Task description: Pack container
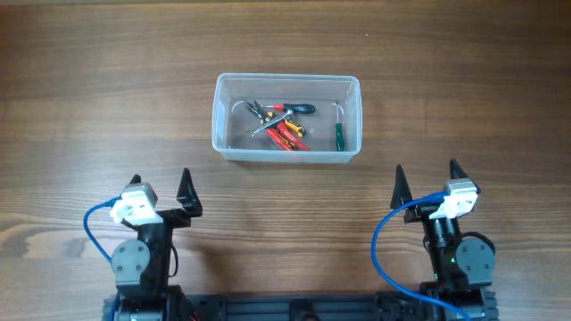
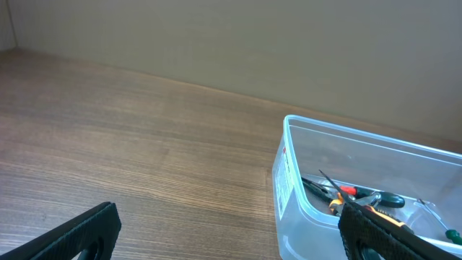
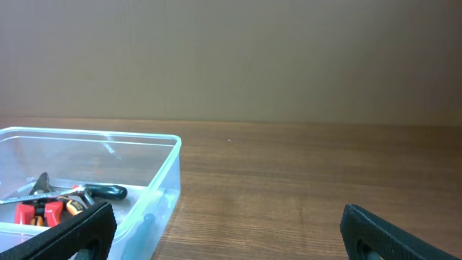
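Overhead, the container (image 1: 285, 78) sits ahead between left tool (image 1: 161, 176) and right tool (image 1: 426, 167), both wide.

Hand tools (image 1: 281, 125) inside the clear container (image 1: 285, 78)

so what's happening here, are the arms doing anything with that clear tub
Neither arm is handling anything right now. The left arm's fingers and the right arm's fingers are open and empty, near the robot's side of the wooden table, well apart from the clear plastic rectangular container. Several hand tools already lie inside it, including red-handled pliers and a green-handled screwdriver by its right wall.
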